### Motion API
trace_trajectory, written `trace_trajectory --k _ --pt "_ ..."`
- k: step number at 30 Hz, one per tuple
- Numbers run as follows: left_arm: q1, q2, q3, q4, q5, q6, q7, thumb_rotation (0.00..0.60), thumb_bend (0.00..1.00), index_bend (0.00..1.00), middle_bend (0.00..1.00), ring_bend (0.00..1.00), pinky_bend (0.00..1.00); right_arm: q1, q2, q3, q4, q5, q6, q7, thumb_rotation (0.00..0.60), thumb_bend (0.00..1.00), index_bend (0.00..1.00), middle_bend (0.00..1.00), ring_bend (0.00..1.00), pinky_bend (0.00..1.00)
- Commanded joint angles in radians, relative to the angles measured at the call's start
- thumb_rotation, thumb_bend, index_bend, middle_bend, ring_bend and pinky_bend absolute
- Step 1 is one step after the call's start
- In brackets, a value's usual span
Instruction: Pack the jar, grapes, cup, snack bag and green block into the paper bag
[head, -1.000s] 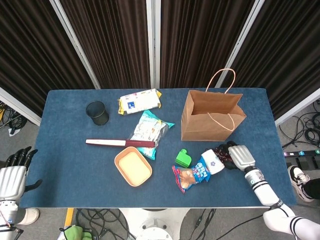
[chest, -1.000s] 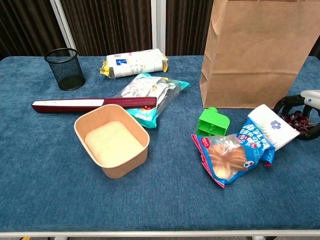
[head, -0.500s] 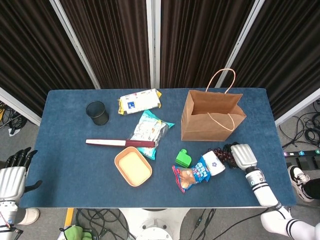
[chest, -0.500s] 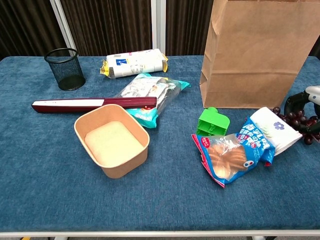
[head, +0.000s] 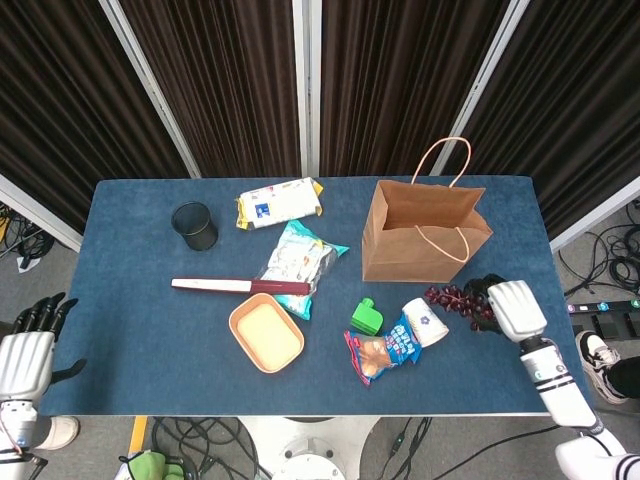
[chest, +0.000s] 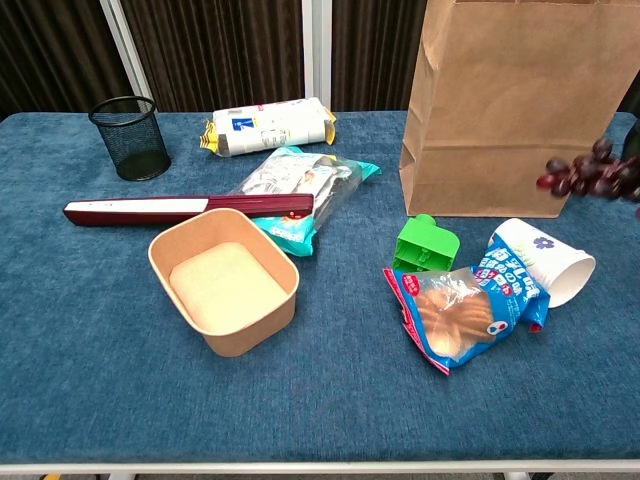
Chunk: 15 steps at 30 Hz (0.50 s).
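Grapes (head: 456, 298), a dark purple bunch, hang above the table (head: 140, 300) in the grip of the right hand (head: 510, 308), at five o'clock from the upright paper bag (head: 424, 232). At nine o'clock from them a white cup (head: 424, 322) lies tipped against the blue snack bag (head: 382, 350), beside the green block (head: 367, 316). Off the table's edge, the left hand (head: 25, 352) is empty, fingers apart.

Right robot hand (head: 514, 308) raised, gripping grapes (head: 455, 299); left robot hand (head: 24, 350) idle, fingers apart.
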Motion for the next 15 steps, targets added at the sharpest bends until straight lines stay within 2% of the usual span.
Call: trace_trajectory --k 1,4,8,13,15 --pt "-0.002 0.002 -0.001 -0.004 0.003 0.0 0.004 0.6 0.07 0.21 0.2 0.13 0.18 -0.025 0.107 0.02 -0.117 -0.065 0.114 0.041 0.6 0.48 0.7 0.58 0.42 0.73" --pt "-0.005 0.006 -0.001 -0.011 0.007 0.001 0.011 0.6 0.07 0.21 0.2 0.14 0.18 -0.02 0.18 0.052 -0.202 -0.09 0.166 0.06 0.6 0.48 0.7 0.58 0.42 0.73" --pt "-0.006 0.008 -0.001 -0.017 0.01 0.003 0.018 0.6 0.07 0.21 0.2 0.14 0.18 0.012 0.272 0.117 -0.293 -0.07 0.168 0.083 0.6 0.48 0.7 0.58 0.42 0.73" --pt "-0.005 0.011 -0.001 -0.023 0.006 0.003 0.022 0.6 0.07 0.21 0.2 0.14 0.18 0.082 0.344 0.204 -0.338 0.022 0.077 0.094 0.6 0.48 0.7 0.58 0.42 0.73" --pt "-0.004 0.013 -0.001 -0.026 0.004 0.002 0.02 0.6 0.07 0.21 0.2 0.14 0.18 0.122 0.361 0.236 -0.34 0.084 0.0 0.11 0.6 0.48 0.7 0.58 0.42 0.73"
